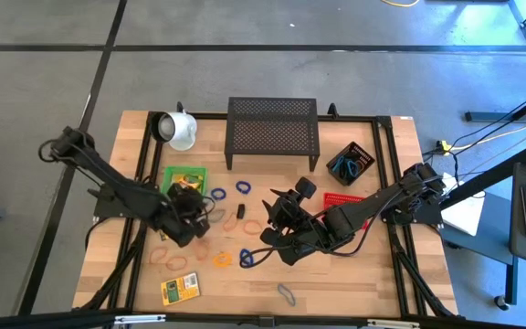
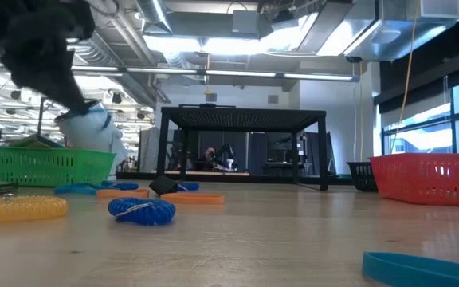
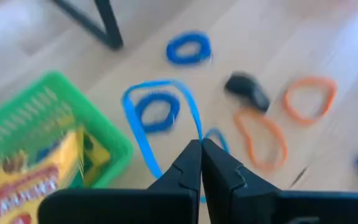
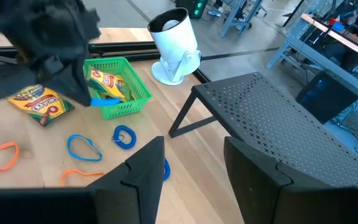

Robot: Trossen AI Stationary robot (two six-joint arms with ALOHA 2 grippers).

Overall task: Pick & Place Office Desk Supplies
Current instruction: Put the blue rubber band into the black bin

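i see the office supplies scattered over the middle of the wooden worktop (image 1: 354, 283): a blue rubber band (image 3: 160, 121) hangs as a stretched loop from the left gripper (image 3: 200, 149), whose jaws are pressed together on the strand, above the worktop just beside the green basket (image 1: 183, 175). the basket holds a yellow crayon box (image 3: 39, 180). a second crayon box (image 1: 180, 290) lies flat on the worktop, right beside the basket.

around the lifted band lie further loops: a small blue one (image 3: 189, 48), two orange ones (image 3: 309, 98) and (image 3: 261, 138), and a small black clip (image 3: 247, 91) between them. in the high view a grey loop (image 1: 287, 293) lies near the front edge, and a dark blue band (image 1: 247, 259) sits just in front of the right gripper (image 1: 276, 219).

the right gripper hovers over the centre of the worktop with its jaws spread and nothing between them; its wrist view looks past them toward the black mesh rack (image 4: 272, 118) and the white cylinder tilted on its round base at the back left.

to the right stand a red basket (image 1: 343, 199) and a small black basket (image 1: 352, 162) with blue bands inside.
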